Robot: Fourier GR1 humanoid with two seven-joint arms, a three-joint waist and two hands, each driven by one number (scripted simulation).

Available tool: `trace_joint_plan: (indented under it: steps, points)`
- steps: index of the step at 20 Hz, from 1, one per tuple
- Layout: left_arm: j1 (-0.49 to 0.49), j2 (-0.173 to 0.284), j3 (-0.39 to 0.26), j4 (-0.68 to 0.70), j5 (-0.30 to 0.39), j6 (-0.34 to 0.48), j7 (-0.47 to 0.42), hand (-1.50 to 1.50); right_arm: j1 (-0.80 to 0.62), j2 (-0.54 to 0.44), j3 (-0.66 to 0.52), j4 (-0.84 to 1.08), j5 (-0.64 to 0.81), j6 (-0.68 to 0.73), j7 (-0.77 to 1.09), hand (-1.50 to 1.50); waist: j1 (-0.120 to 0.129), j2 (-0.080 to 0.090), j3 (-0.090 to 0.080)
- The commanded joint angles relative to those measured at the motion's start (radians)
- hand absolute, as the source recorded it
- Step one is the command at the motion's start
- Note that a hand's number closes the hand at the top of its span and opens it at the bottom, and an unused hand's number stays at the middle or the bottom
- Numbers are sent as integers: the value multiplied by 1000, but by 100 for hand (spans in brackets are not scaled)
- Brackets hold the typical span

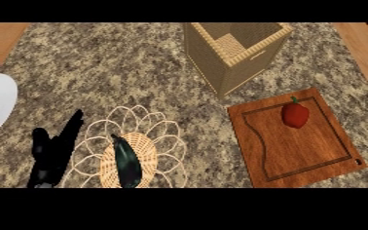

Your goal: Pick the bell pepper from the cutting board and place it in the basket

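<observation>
Bell pepper (295, 114) on cutting board (295, 139), far from left robot hand (52, 156)

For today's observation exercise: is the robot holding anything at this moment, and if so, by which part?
Nothing is held. The left hand is open beside the wicker mat, and the red pepper lies untouched on the cutting board. The right hand is out of view.

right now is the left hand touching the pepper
Apart. The head view shows the left hand open at the lower left, far from the pepper on the cutting board.
</observation>
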Motion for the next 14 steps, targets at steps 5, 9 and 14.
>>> trace_joint_plan:
  steps: [5, 9, 14]
  points:
    - [46, -51, -24, 84, -10, -5, 8, 0, 138, 145, 40, -30, 187, -132, -49, -150, 8, 13, -12]
    - [12, -47, -20, 72, -31, 7, 47, 0, 191, 140, 45, -35, 265, -125, -69, -150, 2, 12, -12]
    - [29, -47, -11, 62, -18, -24, 42, 0, 235, 173, 43, -39, 292, -116, -74, -150, 2, 10, -12]
